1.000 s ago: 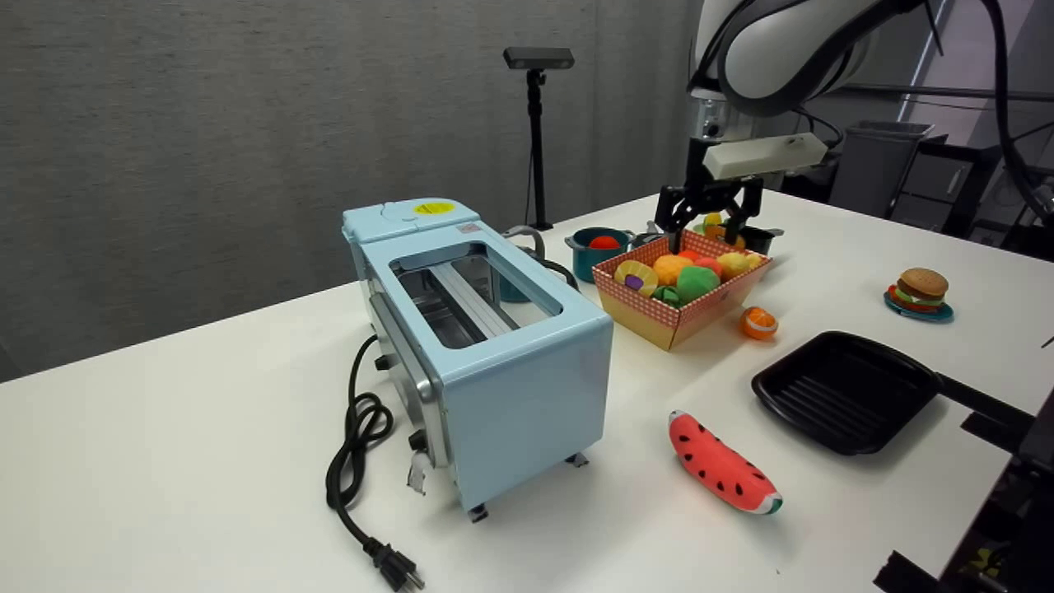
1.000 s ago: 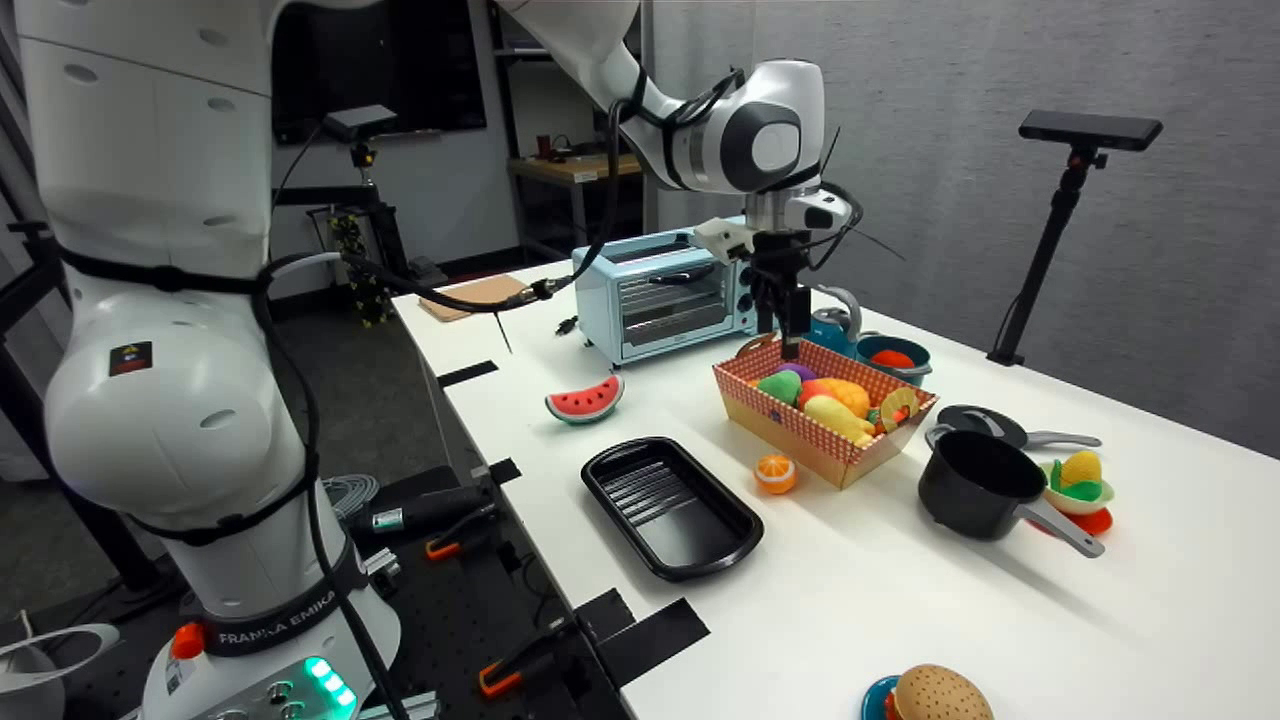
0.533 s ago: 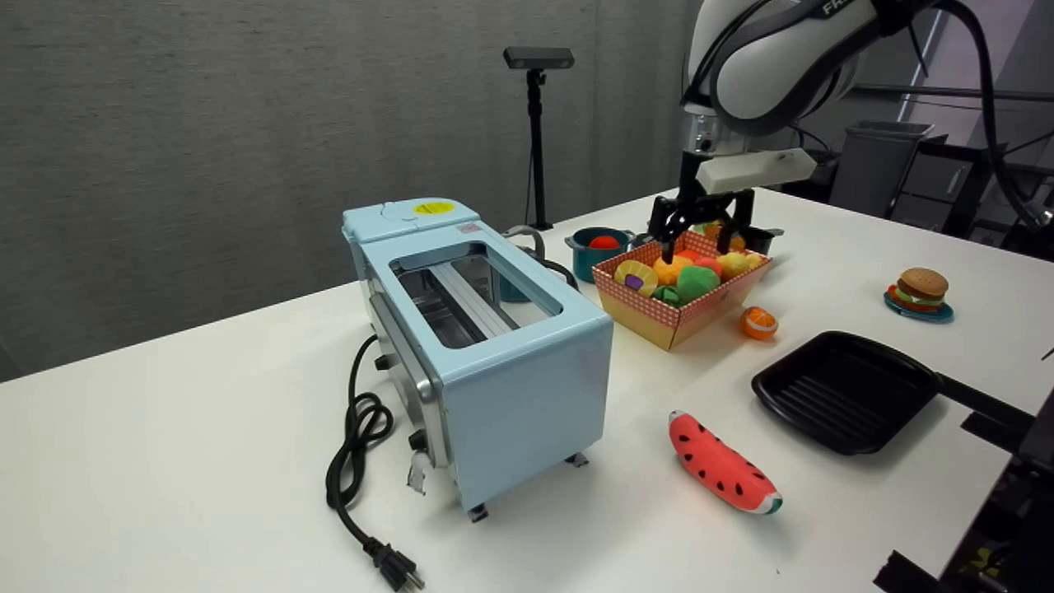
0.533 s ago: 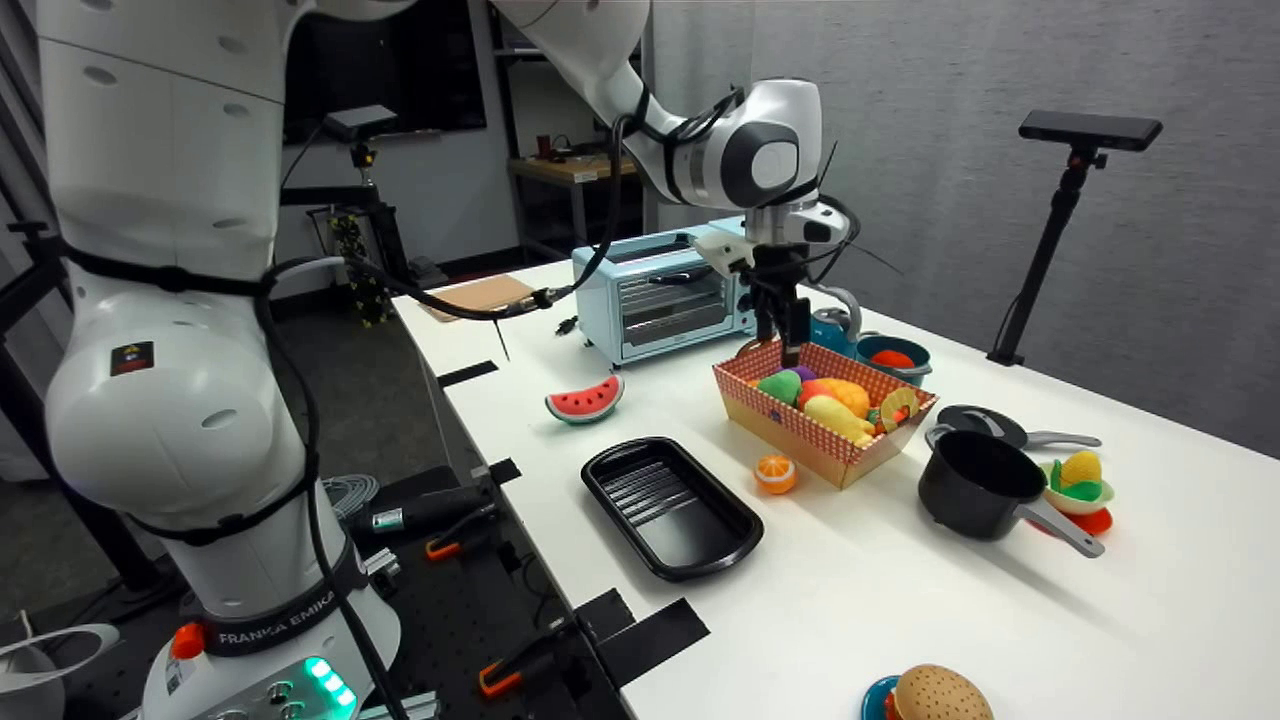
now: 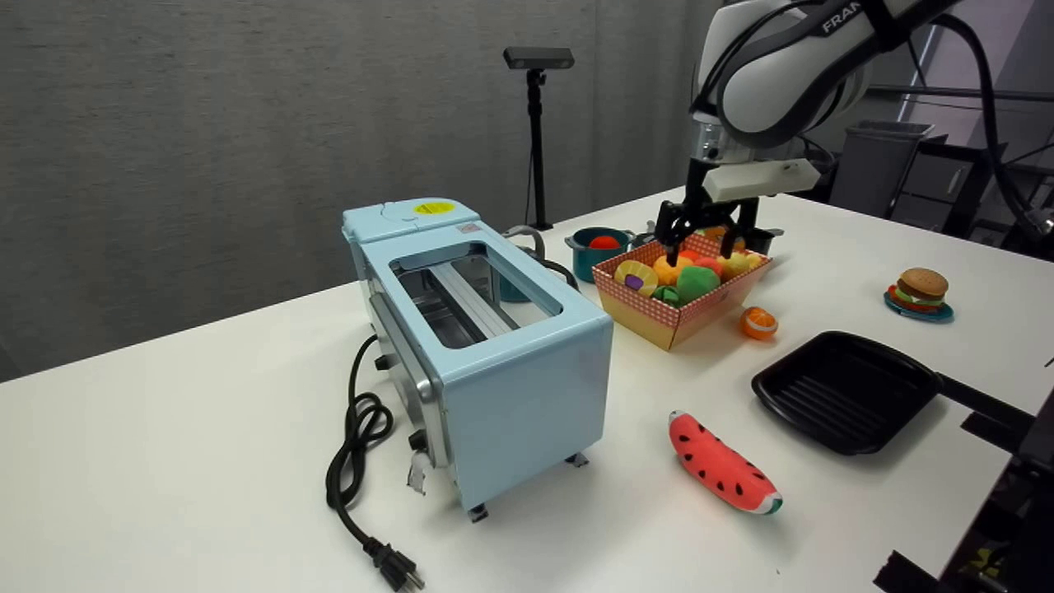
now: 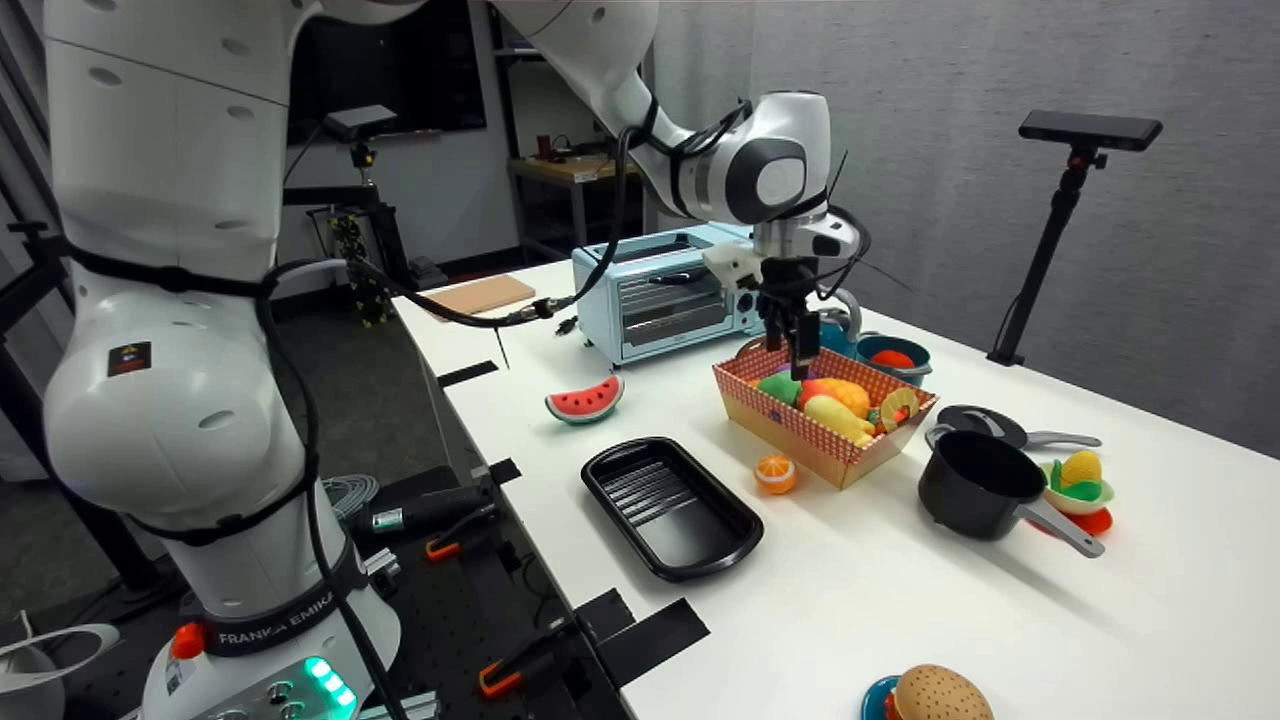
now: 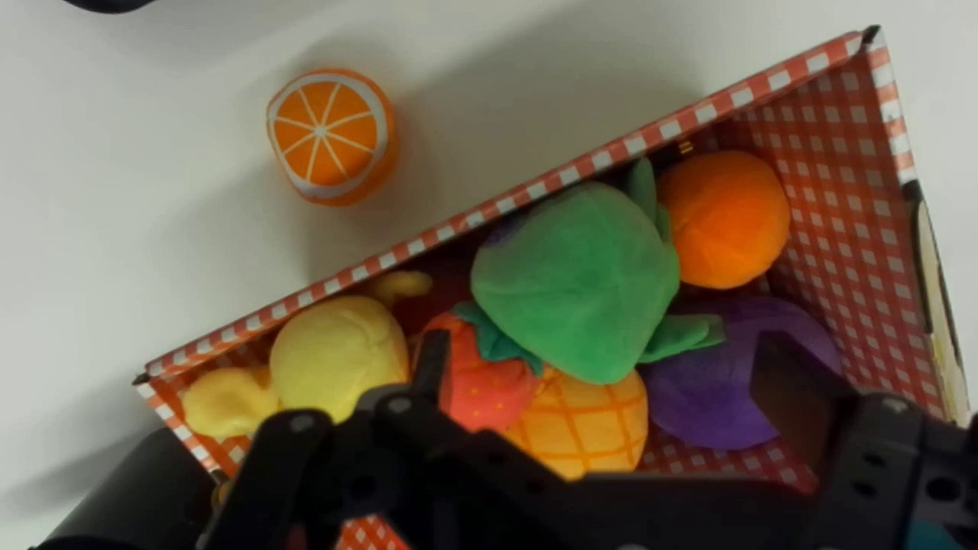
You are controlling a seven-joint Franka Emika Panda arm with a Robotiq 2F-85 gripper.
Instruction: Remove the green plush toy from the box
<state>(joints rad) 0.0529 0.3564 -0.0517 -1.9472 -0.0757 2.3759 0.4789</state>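
Well, close by me a watermelon slice [image 5: 723, 464] lies on the white table [image 5: 206, 445], the light blue toaster [image 5: 527, 403] near it. Past those, an orange half [image 5: 758, 323] sits just outside the box [image 5: 638, 319]. Inside, the green plush toy [image 5: 698, 282] rests among other soft toys [image 5: 636, 277]. Over them hangs the gripper [image 5: 700, 255], its jaws parted wide. Farther back, a camera [image 5: 539, 58] tops a black stand [image 5: 535, 148].
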